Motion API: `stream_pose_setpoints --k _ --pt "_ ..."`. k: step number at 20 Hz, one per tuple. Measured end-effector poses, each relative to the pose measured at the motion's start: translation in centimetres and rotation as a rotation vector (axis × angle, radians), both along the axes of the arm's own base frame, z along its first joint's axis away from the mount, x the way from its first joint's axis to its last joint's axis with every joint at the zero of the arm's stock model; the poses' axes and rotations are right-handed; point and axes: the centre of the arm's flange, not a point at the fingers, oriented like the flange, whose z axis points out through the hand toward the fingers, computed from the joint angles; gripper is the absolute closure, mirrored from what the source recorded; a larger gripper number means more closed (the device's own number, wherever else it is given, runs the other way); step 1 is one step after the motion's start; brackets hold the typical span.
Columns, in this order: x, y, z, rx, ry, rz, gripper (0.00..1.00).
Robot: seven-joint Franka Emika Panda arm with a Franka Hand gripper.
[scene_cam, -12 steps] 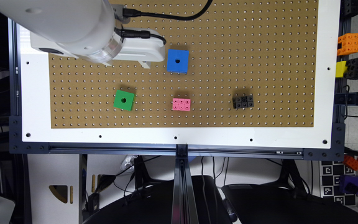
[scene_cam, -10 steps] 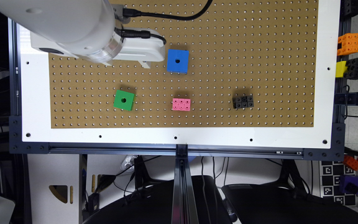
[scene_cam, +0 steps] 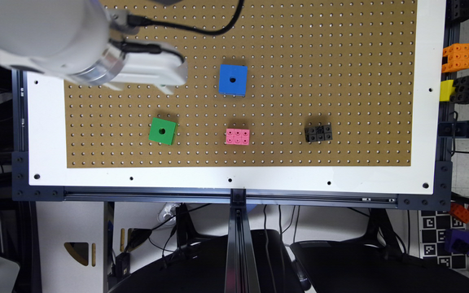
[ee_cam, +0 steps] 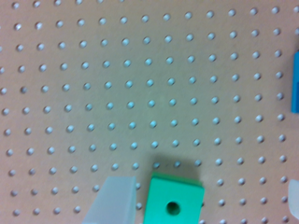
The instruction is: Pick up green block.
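The green block (scene_cam: 163, 131), a bright green cube with a round dark hole in its top, sits on the brown pegboard (scene_cam: 340, 61) toward the exterior view's left. My gripper (scene_cam: 164, 86) hovers above the board, a short way from the block on the far side. In the wrist view the green block (ee_cam: 174, 203) lies at the picture's edge. One pale fingertip (ee_cam: 114, 198) stands just beside it and the other is far off at the opposite edge. The gripper (ee_cam: 204, 189) is open and holds nothing.
A larger blue cube (scene_cam: 233, 79) with a hole sits near the board's middle. A pink studded brick (scene_cam: 237, 136) and a black brick (scene_cam: 318, 133) lie to the exterior view's right of the green block. Orange, yellow and black blocks (scene_cam: 460, 73) hang off the table's right side.
The arm and gripper have shifted toward the exterior view's left, away from the blue cube, ending nearly in line with the green block. No block has moved.
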Motion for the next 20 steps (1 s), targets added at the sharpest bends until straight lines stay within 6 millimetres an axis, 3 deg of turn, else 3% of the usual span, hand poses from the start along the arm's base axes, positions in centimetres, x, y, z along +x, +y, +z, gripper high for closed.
stream_pose_setpoints --k 4,15,20 --pt "1.8 -1.0 -1.0 0.000 0.002 0.001 0.00" --pt "2.1 -0.8 -0.9 0.000 -0.002 0.006 0.00" --pt "2.7 -0.5 -3.0 0.005 0.006 0.013 0.00"
